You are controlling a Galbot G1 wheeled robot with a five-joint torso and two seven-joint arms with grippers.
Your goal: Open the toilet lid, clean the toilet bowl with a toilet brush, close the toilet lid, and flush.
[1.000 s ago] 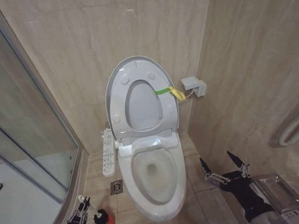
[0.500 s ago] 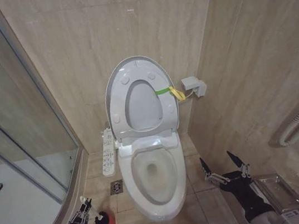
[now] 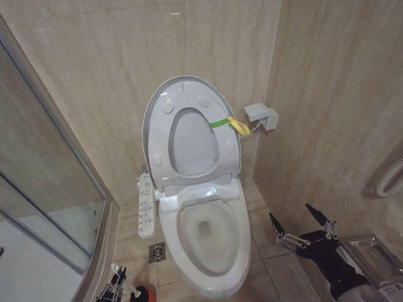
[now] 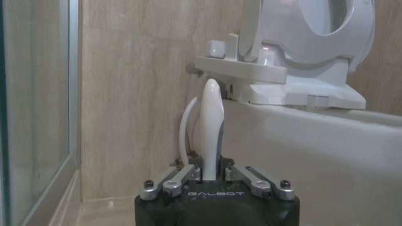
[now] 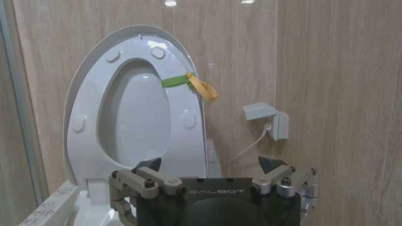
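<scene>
Nearest to the robot, low on the floor at the left side, the left gripper (image 3: 115, 279) stands just beside the red cup holder (image 3: 142, 300). In the left wrist view its fingers (image 4: 182, 178) are pressed together on the thin white handle of the toilet brush (image 4: 211, 127), which rises upright between them with its rounded end on top. The bristle head cannot be seen. The holder sits on the floor tiles between the glass shower wall (image 3: 28, 161) and the pedestal of the toilet.

On the right side, the right gripper (image 3: 300, 224) hangs above the floor near the right flank of the toilet bowl (image 3: 208, 237), apart from it. Its two dark fingertips (image 3: 275, 225) are spread wide and hold nothing. Beside this arm, against the right wall, lies a small clear tray (image 3: 374, 260).

A little farther stands the toilet bowl, its oval basin open, with water at the bottom. Left of it a narrow white button panel (image 3: 146, 205) runs along the side, and a small floor drain (image 3: 157, 252) is in the tile near the base.

Behind the bowl the toilet lid (image 3: 163, 107) is raised upright and leans against the back wall together with the ring seat (image 3: 193, 171). A yellow-green strap (image 3: 229, 125) is tied at its right edge. On the wall just beyond the strap there is a small white box (image 3: 261, 116) with a cable
</scene>
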